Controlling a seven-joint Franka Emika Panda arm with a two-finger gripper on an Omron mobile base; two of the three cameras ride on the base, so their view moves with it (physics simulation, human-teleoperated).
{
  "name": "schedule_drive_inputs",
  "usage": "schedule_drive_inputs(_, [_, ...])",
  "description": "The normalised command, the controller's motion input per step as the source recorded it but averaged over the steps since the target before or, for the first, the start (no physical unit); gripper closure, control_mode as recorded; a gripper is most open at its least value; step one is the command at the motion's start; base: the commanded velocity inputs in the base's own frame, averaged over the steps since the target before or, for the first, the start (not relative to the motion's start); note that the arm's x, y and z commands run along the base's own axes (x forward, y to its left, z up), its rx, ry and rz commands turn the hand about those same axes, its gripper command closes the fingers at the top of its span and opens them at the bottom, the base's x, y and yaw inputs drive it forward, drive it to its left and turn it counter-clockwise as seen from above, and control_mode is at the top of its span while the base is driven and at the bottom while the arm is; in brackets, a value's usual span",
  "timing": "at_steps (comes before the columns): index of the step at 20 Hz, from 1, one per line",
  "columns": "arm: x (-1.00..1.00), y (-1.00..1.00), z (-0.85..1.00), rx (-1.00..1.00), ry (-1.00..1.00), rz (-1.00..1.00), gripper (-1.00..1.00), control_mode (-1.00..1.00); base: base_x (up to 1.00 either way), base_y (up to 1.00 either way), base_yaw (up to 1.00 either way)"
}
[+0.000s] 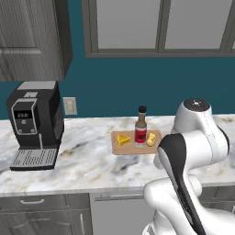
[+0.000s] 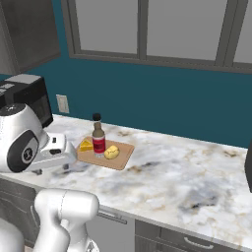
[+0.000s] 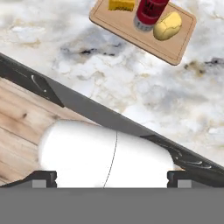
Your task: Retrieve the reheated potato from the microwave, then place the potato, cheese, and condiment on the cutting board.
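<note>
Reviewing status: all three task items rest on the cutting board [image 3: 173, 46]; I judge the placing work done.
Pincer [image 3: 111, 179]: my fingertips [image 3: 43, 178] stand wide apart with nothing between them; it is pulled back over the tabletop [image 3: 144, 100] edge, clear of the board.
Potato [image 3: 167, 25]: ahead of my pincer and to its right in the hand view, on the board just beside the condiment. Judged firm but yielding after heating, light, rounded, liable to roll. Take hold across its short axis, from above, with moderate squeeze.
Condiment [image 3: 148, 12]: ahead and to the right, upright, mid-board, between the other two. Judged rigid glass, smooth and slippery, heaviest of the three, top-heavy and easy to topple. Grip the body at the red label, not the black cap [image 1: 142, 109].
Cheese [image 3: 121, 4]: almost directly ahead, just beside the bottle. Judged soft and light; the sloped faces may slide out, so close on the two flat parallel sides, gently.
Cutting board: stiff, flat wood; it lies flat on the tabletop.
Coffee machine [image 1: 34, 124]: well apart from the board, no interference.
</note>
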Motion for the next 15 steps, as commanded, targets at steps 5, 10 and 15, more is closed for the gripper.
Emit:
schedule_drive_inputs(5, [-0.22,-0.31,0.0,0.0,-0.26,-0.09,-1.0,-1.0,0.0,0.0,0.0])
schedule_drive_inputs(10, [-0.2,-0.41,-0.01,0.0,-0.32,-0.06,-1.0,-1.0,0.0,0.0,0.0])
schedule_drive_inputs(15, [-0.06,-0.49,-0.14,0.03,-0.31,0.0,-1.0,-1.0,0.0,0.0,0.0])
